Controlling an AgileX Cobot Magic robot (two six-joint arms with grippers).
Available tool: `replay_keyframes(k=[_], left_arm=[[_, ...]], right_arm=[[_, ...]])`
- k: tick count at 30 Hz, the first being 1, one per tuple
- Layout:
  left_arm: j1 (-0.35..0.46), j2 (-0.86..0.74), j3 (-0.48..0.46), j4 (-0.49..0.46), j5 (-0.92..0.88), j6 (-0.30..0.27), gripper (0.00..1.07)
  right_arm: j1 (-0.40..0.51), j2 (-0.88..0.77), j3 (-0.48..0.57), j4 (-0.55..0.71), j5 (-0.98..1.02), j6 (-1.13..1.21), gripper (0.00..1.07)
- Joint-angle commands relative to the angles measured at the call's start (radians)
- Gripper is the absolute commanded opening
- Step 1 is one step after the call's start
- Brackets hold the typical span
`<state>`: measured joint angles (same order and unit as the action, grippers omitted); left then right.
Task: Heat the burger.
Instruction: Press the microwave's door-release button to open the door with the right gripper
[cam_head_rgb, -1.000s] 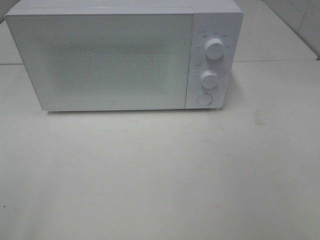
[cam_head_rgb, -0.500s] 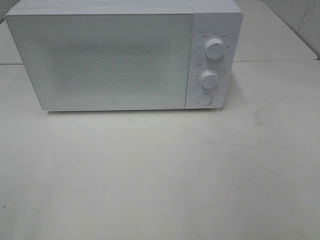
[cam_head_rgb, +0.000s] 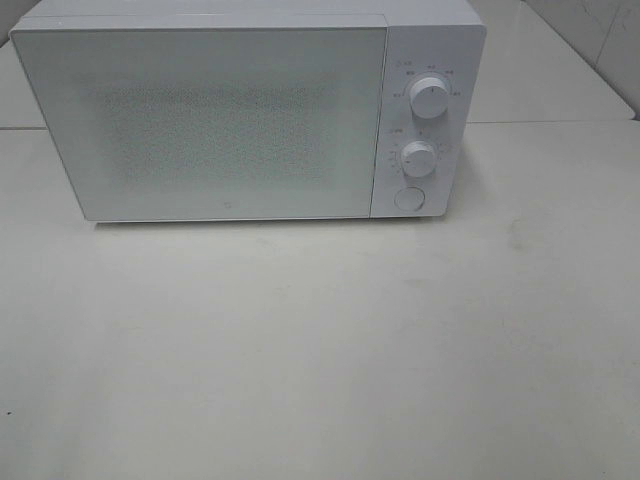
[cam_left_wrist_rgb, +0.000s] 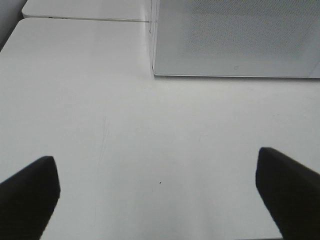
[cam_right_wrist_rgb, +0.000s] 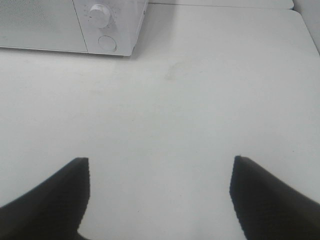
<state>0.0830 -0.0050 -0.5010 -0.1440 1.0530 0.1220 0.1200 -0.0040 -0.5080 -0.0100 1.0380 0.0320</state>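
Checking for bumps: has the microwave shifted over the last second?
No. The microwave sits just as before against the table seam behind it.

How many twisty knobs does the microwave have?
2. The upper knob sits high on the control panel; the lower knob is directly below it, above a round button.

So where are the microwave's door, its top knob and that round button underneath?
microwave door (cam_head_rgb: 215, 125), high outside view, middle of its speckled window.
top knob (cam_head_rgb: 428, 97), high outside view, centre of the dial face.
round button (cam_head_rgb: 408, 198), high outside view, centre of the button.
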Motion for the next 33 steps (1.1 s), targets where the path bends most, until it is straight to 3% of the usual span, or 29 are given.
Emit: replay_keyframes(k=[1, 26, 33], left_arm=[[0.001, -0.025, 0.003, -0.006, -0.014, -0.005, 1.00], [0.001, -0.025, 0.003, -0.006, -0.014, -0.005, 1.00], [0.001, -0.025, 0.003, -0.006, -0.014, -0.005, 1.00]], right_arm=[[-0.006, -0.026, 0.001, 0.004, -0.001, -0.006, 0.76], [0.002, 0.005, -0.007, 0.010, -0.010, 0.026, 0.74], [0.001, 0.125, -0.020, 0.010, -0.192, 0.030, 0.73]])
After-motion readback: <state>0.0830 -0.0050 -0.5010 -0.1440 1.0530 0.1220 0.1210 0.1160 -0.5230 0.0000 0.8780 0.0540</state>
